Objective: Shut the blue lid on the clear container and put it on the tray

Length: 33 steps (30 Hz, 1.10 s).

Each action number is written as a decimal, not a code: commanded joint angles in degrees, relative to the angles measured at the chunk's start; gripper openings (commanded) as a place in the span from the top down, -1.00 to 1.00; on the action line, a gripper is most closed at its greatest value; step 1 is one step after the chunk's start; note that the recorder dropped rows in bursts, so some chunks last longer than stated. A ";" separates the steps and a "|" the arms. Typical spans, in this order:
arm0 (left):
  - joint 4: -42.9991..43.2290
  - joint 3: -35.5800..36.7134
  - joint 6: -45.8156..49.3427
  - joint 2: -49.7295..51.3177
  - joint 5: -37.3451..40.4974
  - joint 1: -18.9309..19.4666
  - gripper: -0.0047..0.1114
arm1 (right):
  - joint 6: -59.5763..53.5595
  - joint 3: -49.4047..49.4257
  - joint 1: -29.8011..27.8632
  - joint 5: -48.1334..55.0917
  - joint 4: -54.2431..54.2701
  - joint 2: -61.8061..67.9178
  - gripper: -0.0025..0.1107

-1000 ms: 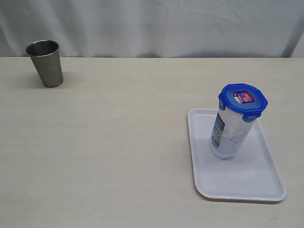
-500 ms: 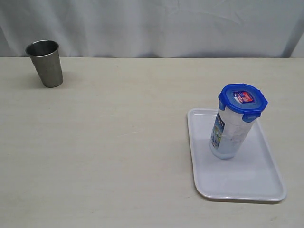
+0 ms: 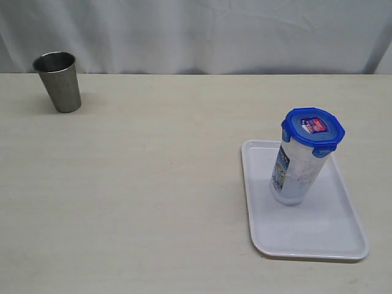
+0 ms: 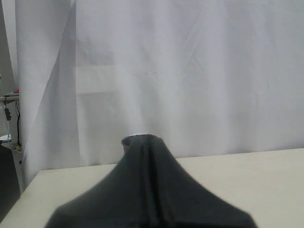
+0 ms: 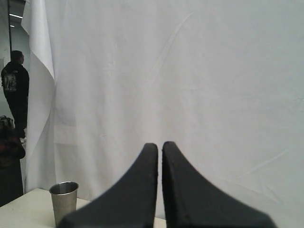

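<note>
Standing near the curtain, the steel cup is far from the tray.

I see the tray lying on the surface. The container stands upright on the tray's left half, with the lid seated on top of it. Well apart from the tray, far to its left and behind it, the cup stands on the surface, near the curtain that hangs behind everything.

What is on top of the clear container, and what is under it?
The blue lid sits on the clear container, which stands on the tray. The lid covers the opening, so the inside is hidden from above.
</note>
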 commanded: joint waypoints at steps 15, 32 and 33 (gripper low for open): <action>0.29 0.15 0.03 -0.17 20.14 0.23 0.92 | 0.09 0.34 -0.41 0.01 0.04 -0.25 0.88; 0.05 0.15 0.03 -0.17 20.14 0.23 0.92 | 0.09 0.34 -0.41 0.01 0.04 -0.25 0.88; 0.05 0.15 0.03 -0.17 20.14 0.23 0.92 | 0.09 0.34 -0.41 0.01 0.04 -0.25 0.88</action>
